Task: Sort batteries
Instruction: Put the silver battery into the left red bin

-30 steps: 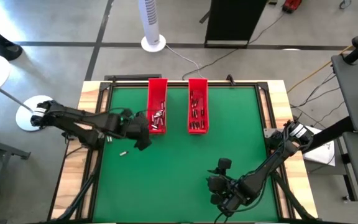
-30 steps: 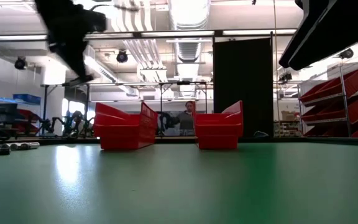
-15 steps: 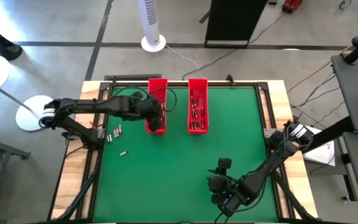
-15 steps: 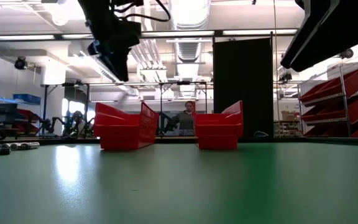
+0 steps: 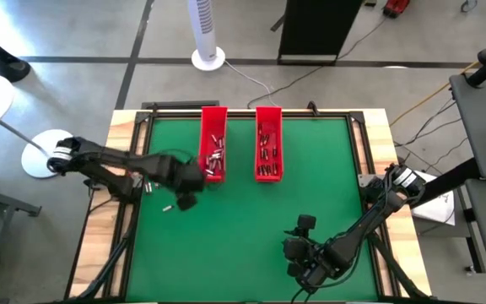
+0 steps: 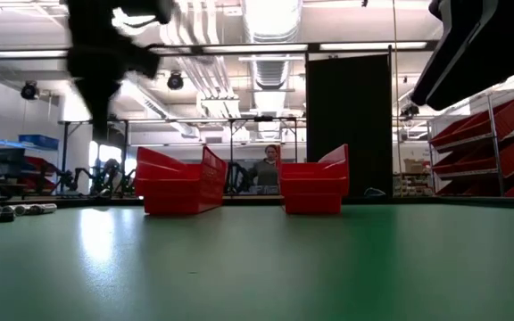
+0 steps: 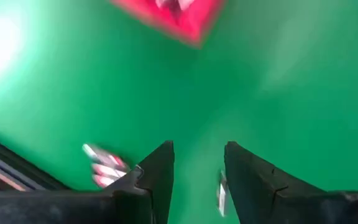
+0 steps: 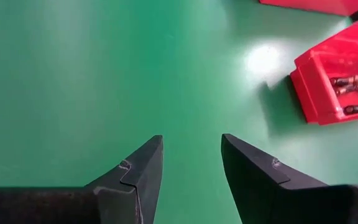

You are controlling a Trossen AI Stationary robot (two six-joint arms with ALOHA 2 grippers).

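Seen from above, your left gripper hangs over the green table just off the near end of the left red tray, at about 9 o'clock from the table's centre. Its fingers stand apart with nothing between them, and green mat shows through the gap in the left wrist view. One loose battery lies on the mat at roughly 8 o'clock from those jaws, near but not touching; the left wrist view shows a small battery just beside one finger, seen through the gap. A small cluster of batteries lies near the table's left edge, at 9 o'clock from the gripper and clear of it; the low view shows them as a short row at the far left of the table. The left red tray holds a pile of silvery batteries toward its near end, and the right red tray holds darker ones along its length. Your right gripper waits over the mat at about 5 o'clock from the centre, well apart from both trays. Its fingers are spread with only mat in the gap, and the batteries in the tray corner lie far ahead of them.
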